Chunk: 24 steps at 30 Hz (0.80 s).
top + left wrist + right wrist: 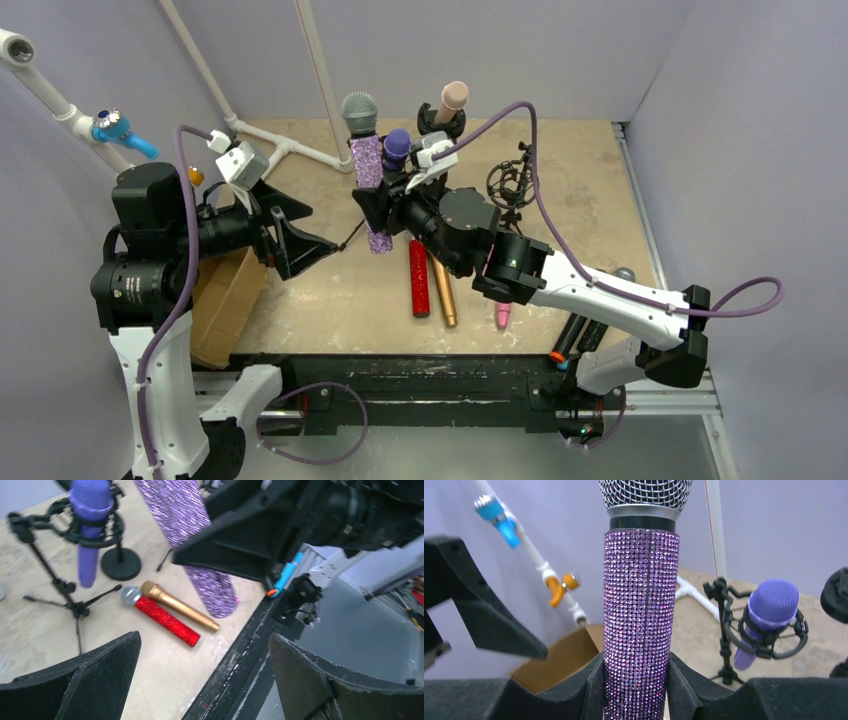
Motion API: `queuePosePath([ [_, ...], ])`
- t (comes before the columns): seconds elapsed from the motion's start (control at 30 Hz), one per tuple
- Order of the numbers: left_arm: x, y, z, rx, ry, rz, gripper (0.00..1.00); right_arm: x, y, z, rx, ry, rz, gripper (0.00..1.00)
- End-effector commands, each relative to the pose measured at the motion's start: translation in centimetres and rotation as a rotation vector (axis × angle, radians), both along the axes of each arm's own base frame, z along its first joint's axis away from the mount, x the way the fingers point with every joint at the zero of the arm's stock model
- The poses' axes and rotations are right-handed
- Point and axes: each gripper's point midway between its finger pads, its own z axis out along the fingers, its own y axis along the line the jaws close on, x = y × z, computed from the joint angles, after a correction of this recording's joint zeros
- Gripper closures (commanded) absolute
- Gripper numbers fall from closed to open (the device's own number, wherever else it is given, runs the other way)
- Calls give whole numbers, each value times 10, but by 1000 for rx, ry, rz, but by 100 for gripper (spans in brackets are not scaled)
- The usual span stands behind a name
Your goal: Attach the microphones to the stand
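Our right gripper (636, 682) clamps the purple mic (640, 605) upright; our left gripper (204, 647) hangs beside it, fingers wide.

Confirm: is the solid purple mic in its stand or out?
In: purple mic sits through the stand's shock-mount ring, handle hanging below.
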Motion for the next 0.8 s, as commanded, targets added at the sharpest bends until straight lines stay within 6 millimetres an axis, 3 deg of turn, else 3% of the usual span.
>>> queuePosePath([
  [0.0, -19, -22, 16, -151, 32, -196, 0, 6, -15, 88, 261, -156, -62, 100],
  [0.27, 0, -25, -1, -192, 69, -215, 0, -5, 15, 109, 382, -166, 26, 100],
  [0.57, 20, -24, -7, -217, 92, -194, 0, -18, 37, 111, 412, -139, 85, 100],
  [0.63, 19, -25, -6, -223, 96, -211, 13, -17, 36, 110, 408, -139, 80, 100],
  [0.77, 21, -26, -9, -238, 158, -223, 65, -16, 38, 110, 393, -141, 79, 100],
])
